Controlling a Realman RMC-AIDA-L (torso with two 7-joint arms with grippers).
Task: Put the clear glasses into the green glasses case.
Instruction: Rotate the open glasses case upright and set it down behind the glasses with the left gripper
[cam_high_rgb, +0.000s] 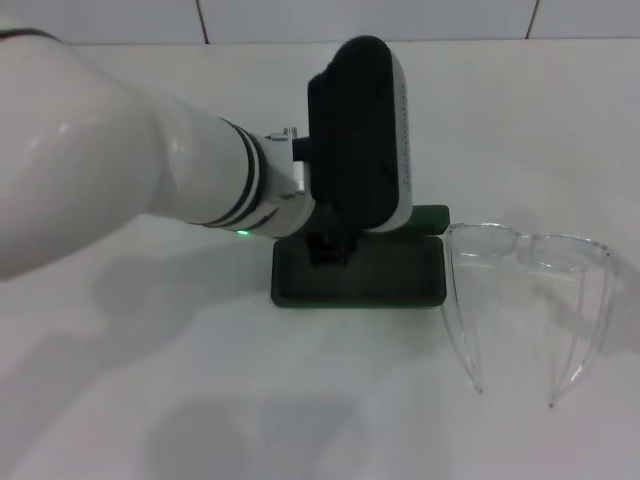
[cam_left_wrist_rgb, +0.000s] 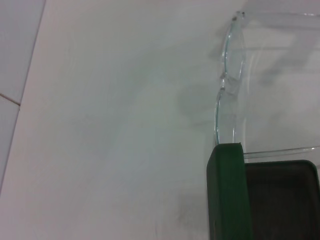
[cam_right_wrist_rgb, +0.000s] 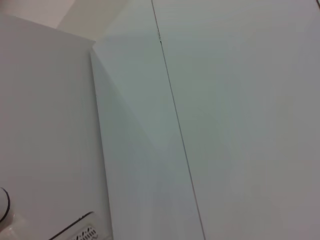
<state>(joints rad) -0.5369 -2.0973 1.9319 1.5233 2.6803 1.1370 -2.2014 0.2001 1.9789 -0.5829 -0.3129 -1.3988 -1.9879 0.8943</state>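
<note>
The green glasses case (cam_high_rgb: 358, 272) lies open in the middle of the white table, dark lining up, its lid (cam_high_rgb: 430, 215) standing at the back. In the left wrist view the case's green wall (cam_left_wrist_rgb: 229, 195) and dark lining (cam_left_wrist_rgb: 282, 200) show close up. The clear glasses (cam_high_rgb: 528, 252) rest on the table just right of the case, temples unfolded and pointing toward me; their front (cam_left_wrist_rgb: 229, 75) also shows in the left wrist view. My left gripper (cam_high_rgb: 330, 248) is down at the case's back left, mostly hidden under its black and white wrist housing. The right gripper is out of view.
The white table (cam_high_rgb: 200, 400) stretches in front of and to the left of the case. A tiled wall (cam_high_rgb: 360, 18) runs along the back. My left forearm (cam_high_rgb: 120, 170) crosses the left half of the head view. The right wrist view shows white panels (cam_right_wrist_rgb: 240, 125) and, at the lower left, bits of my body.
</note>
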